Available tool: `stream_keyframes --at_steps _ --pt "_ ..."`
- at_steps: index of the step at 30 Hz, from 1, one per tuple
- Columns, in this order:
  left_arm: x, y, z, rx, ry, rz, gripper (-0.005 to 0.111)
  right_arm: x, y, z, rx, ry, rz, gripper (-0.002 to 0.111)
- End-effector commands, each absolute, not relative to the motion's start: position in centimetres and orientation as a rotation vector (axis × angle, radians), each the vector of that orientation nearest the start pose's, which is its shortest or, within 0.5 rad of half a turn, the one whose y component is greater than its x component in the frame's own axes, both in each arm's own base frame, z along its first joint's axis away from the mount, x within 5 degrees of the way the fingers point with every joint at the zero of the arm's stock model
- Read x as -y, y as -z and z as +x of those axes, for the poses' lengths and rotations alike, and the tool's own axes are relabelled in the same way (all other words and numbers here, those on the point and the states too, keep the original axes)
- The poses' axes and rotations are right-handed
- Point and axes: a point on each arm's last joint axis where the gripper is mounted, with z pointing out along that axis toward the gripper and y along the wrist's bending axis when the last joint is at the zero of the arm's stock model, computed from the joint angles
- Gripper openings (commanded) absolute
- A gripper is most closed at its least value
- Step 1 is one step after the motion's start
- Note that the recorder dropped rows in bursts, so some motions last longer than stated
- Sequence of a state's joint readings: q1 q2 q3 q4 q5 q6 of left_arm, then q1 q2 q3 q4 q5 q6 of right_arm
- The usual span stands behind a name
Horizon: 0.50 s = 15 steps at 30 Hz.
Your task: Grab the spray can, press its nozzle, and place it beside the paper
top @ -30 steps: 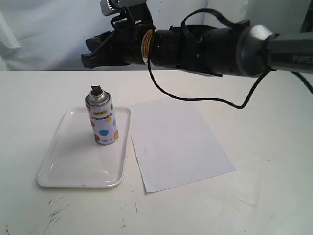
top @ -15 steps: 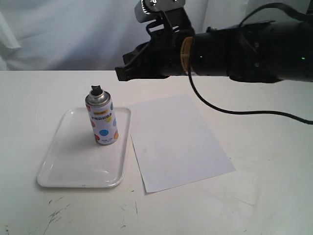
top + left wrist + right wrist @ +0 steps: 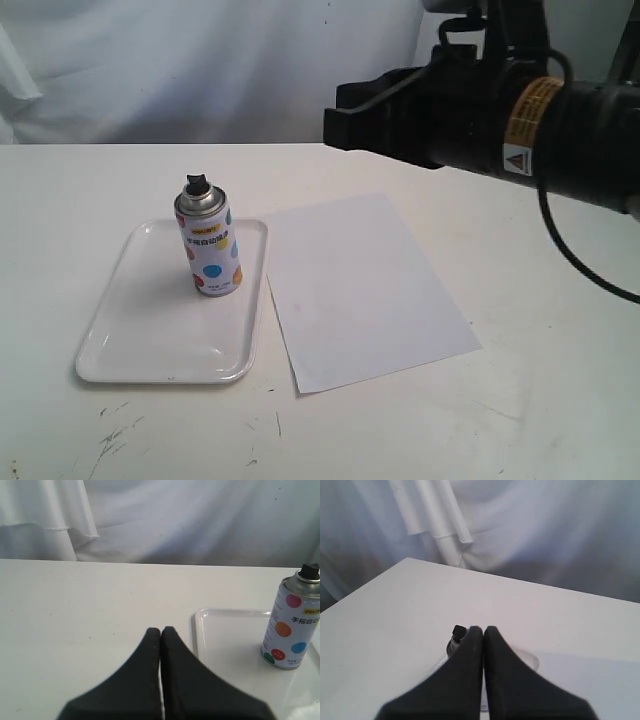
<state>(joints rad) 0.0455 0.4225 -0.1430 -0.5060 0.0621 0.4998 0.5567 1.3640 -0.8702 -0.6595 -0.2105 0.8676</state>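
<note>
The spray can (image 3: pixel 210 246) stands upright on the white tray (image 3: pixel 150 330), its black nozzle (image 3: pixel 197 184) on top. The paper (image 3: pixel 360 290) lies flat just right of the tray. My right gripper (image 3: pixel 340 125) hangs high above the table's far side, right of the can, and is shut on nothing. In the right wrist view its shut fingertips (image 3: pixel 483 630) partly cover the can, and only the nozzle (image 3: pixel 459 631) shows. In the left wrist view my left gripper (image 3: pixel 161 631) is shut and empty, well above the table, with the spray can (image 3: pixel 292 625) off to one side.
The tray (image 3: pixel 225 630) has a raised rim. A white curtain (image 3: pixel 200 60) hangs behind the table. Dark scuff marks (image 3: pixel 115 435) dot the table's front left. The right arm's black cable (image 3: pixel 580 265) loops down at the right.
The right arm has swung to the right, from above and behind the can to the upper right of the exterior view. The can, tray and paper have not moved.
</note>
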Motion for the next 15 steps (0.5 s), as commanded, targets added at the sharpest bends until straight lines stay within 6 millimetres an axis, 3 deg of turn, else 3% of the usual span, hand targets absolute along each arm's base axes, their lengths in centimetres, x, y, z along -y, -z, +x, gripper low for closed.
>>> stream_keyframes --at_steps 1,7,15 --pt "-0.2 -22.5 9.6 -1.813 -0.001 -0.033 0.000 -16.1 -31.4 24.7 -1.810 -0.593 -0.410 0.000" --pt "-0.2 -22.5 9.6 -1.813 -0.001 -0.033 0.000 -14.5 -32.2 23.8 -1.870 -0.472 -0.373 0.000" --pt "-0.2 -22.5 9.6 -1.813 -0.002 -0.031 0.000 -11.4 -33.0 21.9 -2.015 -0.316 -0.199 0.000"
